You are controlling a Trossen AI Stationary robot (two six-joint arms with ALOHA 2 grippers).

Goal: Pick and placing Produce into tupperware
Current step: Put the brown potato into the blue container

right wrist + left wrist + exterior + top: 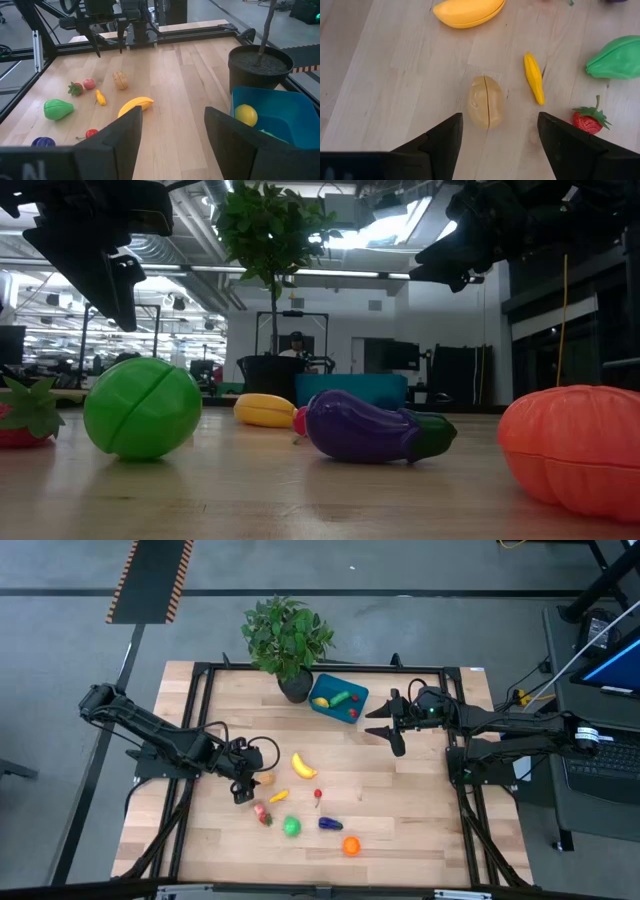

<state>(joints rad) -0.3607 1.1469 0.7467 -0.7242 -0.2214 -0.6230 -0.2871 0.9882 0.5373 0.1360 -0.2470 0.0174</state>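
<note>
Above the tan potato piece (486,101) on the table (400,800), the left pincer (497,137) hangs wide, and should descend straddling it evenly before closing.

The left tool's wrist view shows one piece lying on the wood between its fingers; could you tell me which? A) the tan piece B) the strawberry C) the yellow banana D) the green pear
A: the tan piece lies on the table between the open fingers of the left tool, not gripped; the others lie farther off.
</note>
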